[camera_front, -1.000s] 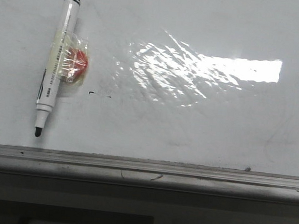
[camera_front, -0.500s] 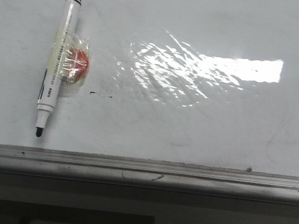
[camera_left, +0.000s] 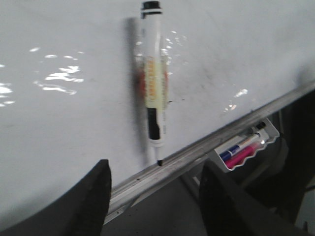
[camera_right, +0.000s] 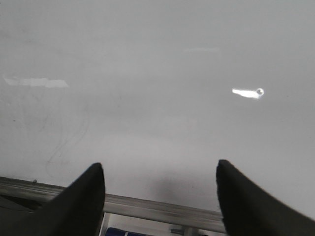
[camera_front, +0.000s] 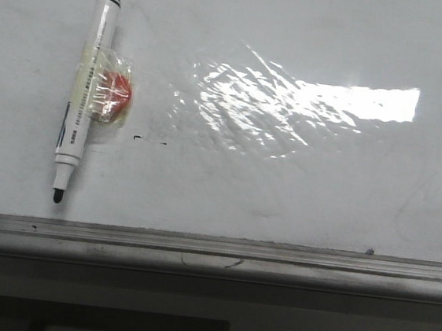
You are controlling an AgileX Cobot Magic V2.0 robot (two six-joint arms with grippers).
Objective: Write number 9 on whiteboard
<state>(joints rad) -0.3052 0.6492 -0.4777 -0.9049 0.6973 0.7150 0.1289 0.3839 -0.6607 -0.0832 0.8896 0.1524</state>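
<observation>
Against the frame from a second ago almost nothing differs in the front view: the marker [camera_front: 84,94] lies at the same spot on the whiteboard [camera_front: 281,195], cap end away from the rail and bare black tip toward it; the whole scene sits only a hair lower and to the right, so the grey rail [camera_front: 211,255] and the glare patch [camera_front: 306,103] are shifted very slightly; no new stroke has appeared.

The number 9 is not on the board; the only ink near the marker is a tiny black dash mark [camera_front: 149,139], just beside the red disc [camera_front: 114,96] that is bound to the marker barrel under clear tape.

The left pincer [camera_left: 153,196] stands open, its two dark fingers [camera_left: 91,204] spread wide and holding nothing; the marker [camera_left: 153,83] lies between and beyond them, its tip just short of the rail [camera_left: 197,155]; a small tray [camera_left: 244,150] with coloured pens hangs below the rail edge.

The right pincer [camera_right: 160,201] is likewise open and holds nothing, fingers [camera_right: 81,204] apart over plain board [camera_right: 157,73] with faint smudges and a rail [camera_right: 157,209] close under them.

Room: the board runs broad and bare to the right of the marker, through the glare and past it; the one hard edge is the rail along the near side; the marker tip is near that rail, not touching.
</observation>
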